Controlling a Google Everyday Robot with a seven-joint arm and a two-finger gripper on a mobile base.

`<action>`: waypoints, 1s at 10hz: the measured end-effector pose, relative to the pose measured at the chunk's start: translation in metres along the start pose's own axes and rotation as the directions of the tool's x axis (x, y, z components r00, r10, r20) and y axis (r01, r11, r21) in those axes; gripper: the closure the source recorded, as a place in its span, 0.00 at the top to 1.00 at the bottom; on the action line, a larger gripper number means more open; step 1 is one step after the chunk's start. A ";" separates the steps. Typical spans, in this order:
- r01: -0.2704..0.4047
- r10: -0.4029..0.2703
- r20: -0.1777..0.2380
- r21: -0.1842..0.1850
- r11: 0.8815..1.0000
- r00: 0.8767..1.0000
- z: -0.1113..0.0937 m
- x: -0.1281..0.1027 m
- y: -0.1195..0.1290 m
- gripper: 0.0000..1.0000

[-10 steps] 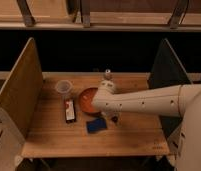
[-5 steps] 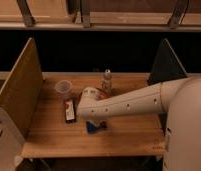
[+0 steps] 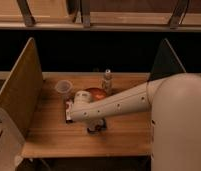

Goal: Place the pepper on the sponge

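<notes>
My arm reaches from the right across the middle of the wooden table (image 3: 49, 135). The gripper (image 3: 94, 125) hangs below the arm's white wrist, low over the table in front of the bowl. A small dark red bit right at the gripper looks like the pepper (image 3: 98, 128). I cannot tell whether the gripper holds it or it rests on the table. The sponge is hidden beneath the arm and the gripper.
An orange-red bowl (image 3: 97, 92) shows partly behind the arm. A slim pale bottle (image 3: 108, 80) stands behind it, with a clear cup (image 3: 64, 87) to the left. A dark flat bar (image 3: 69, 109) peeks out at the wrist. Wooden side walls (image 3: 19, 92) flank the table.
The arm has swung further left and dropped lower over the spot where the blue sponge lay, now covering it. The pepper no longer lies in its earlier place to the right of the sponge.
</notes>
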 end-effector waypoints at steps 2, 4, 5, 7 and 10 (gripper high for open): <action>0.012 -0.012 -0.015 -0.003 1.000 1.000 0.006 -0.001 0.002 0.02; 0.024 -0.024 -0.029 -0.009 1.000 0.999 0.011 -0.001 0.005 0.20; 0.025 -0.025 -0.031 -0.010 1.000 0.999 0.011 -0.002 0.005 0.31; 0.026 -0.027 -0.029 -0.010 1.000 0.999 0.010 -0.004 0.004 0.52; 0.021 -0.021 -0.029 -0.011 1.000 0.999 0.009 -0.005 0.001 0.78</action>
